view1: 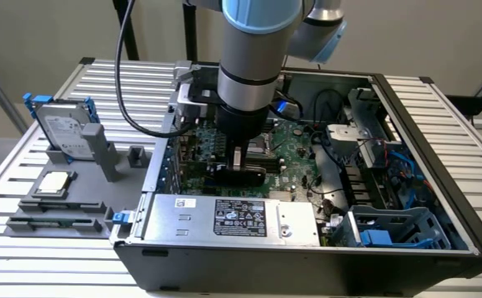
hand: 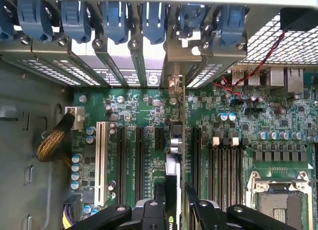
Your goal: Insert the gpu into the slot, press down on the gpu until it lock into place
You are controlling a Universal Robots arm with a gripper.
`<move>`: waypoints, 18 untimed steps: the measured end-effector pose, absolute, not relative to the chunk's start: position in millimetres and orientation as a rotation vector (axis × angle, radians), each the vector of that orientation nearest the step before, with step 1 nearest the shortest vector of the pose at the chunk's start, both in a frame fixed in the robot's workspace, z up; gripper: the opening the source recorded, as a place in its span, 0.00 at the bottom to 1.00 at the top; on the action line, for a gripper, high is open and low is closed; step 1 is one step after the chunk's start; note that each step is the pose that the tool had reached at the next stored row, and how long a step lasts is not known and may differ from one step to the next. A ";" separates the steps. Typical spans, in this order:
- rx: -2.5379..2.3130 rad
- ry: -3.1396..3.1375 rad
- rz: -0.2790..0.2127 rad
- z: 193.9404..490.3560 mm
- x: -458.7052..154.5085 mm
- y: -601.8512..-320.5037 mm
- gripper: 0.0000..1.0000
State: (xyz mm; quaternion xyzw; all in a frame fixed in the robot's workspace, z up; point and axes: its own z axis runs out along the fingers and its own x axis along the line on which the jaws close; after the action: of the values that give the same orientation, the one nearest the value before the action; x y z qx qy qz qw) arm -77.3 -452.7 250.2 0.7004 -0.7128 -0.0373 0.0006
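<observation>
Exterior view, left to right: grey hard drive with blue rails (view1: 65,129) on the slatted tabletop (view1: 25,248) at 9 o'clock; open black computer case (view1: 464,242); end effector (view1: 236,164) at centre, clamped on the thin black-covered gpu card (view1: 239,176). Wrist view: gpu (hand: 174,178) edge-on between black fingers (hand: 201,210), silver bracket (hand: 174,86) towards 12 o'clock, over its slot, hidden beneath. Advice: keep the card vertical, press evenly along its length.

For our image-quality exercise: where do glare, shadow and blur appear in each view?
Exterior view: the arm casts shade over the green board; the silver power box catches light. Wrist view: bright glare on the mesh grille; the pincer is fairly sharp, in focus.
</observation>
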 end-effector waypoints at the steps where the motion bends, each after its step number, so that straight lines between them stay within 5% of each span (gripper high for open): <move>1: 2.199 -2.238 -0.116 253.1 -77.3 -452.8 0.27; 9: 2.200 -2.235 -0.115 288.4 -77.6 -453.0 0.33; 15: 2.203 -2.232 -0.115 292.6 -85.0 -452.9 0.12; 18: 2.206 -2.231 -0.112 290.2 -92.2 -452.3 0.11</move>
State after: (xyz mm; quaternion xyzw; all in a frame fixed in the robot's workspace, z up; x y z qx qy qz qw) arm -92.2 -452.3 290.2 0.7027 -0.7106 -0.0358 0.0011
